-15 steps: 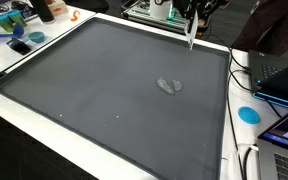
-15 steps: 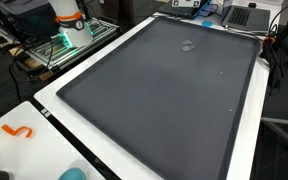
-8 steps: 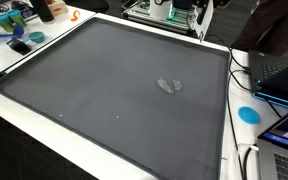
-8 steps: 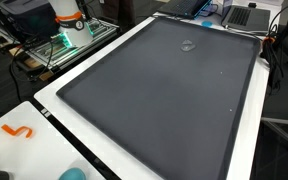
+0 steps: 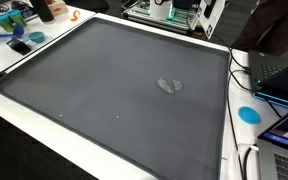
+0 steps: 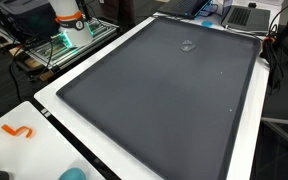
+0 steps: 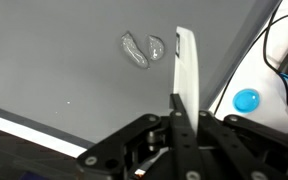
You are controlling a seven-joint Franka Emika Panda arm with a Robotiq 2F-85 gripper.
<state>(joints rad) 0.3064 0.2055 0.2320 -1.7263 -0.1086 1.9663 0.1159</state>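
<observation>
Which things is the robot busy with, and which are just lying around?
Busy with:
- hand, shut on a white stick
- clear plastic piece, lying nearest on the grey mat

Just lying about:
- blue disc on the white table
- orange hook

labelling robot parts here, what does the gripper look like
The gripper is matte black, with angular linkage arms spreading low across the wrist view and slim black fingers meeting at the centre. No markings show on it. A white strip stands between the fingers.
</observation>
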